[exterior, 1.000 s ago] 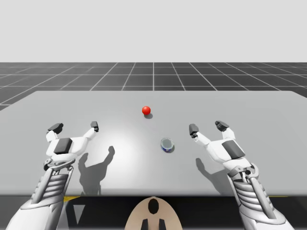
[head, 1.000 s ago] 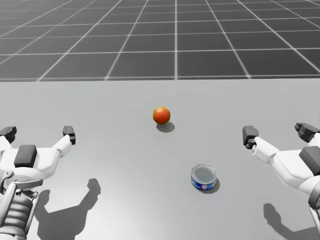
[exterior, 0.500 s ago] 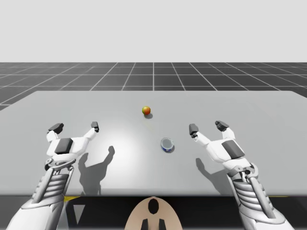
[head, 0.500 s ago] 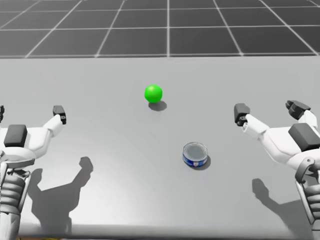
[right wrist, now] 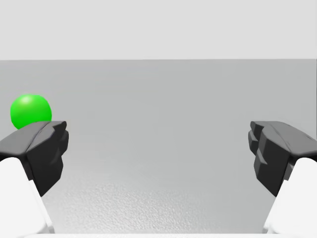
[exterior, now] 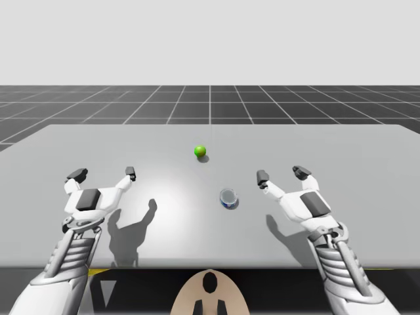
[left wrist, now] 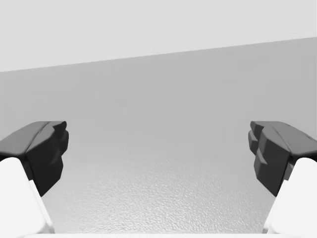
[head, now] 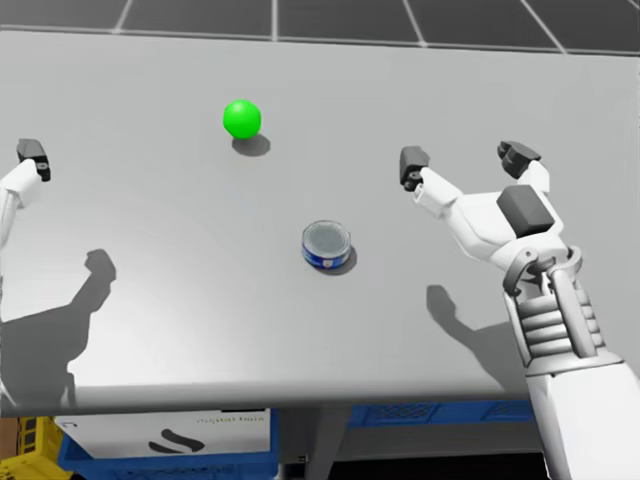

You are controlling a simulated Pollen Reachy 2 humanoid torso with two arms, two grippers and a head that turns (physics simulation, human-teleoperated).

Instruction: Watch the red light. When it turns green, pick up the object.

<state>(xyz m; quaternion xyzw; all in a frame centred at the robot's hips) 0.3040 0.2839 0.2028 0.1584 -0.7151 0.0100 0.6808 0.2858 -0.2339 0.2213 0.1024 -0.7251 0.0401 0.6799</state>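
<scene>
We are in a bare simulated test space rather than a real room. A plain grey table (exterior: pixel 367 151) stands on a dark grid-lined floor (exterior: pixel 210 102) under a blank pale backdrop (exterior: pixel 210 39). Blue crates (head: pixel 430 413) sit beneath the table.

Green light (right wrist: pixel 30 109): lower edge hidden behind right gripper (right wrist: pixel 158 148) finger (right wrist: pixel 47 146).

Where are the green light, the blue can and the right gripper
green light (head: pixel 241 118), head view, centre of the ball.
blue can (head: pixel 327 239), head view, its silver lid.
right gripper (head: pixel 462 160), head view, midway between its open fingertips.
</scene>
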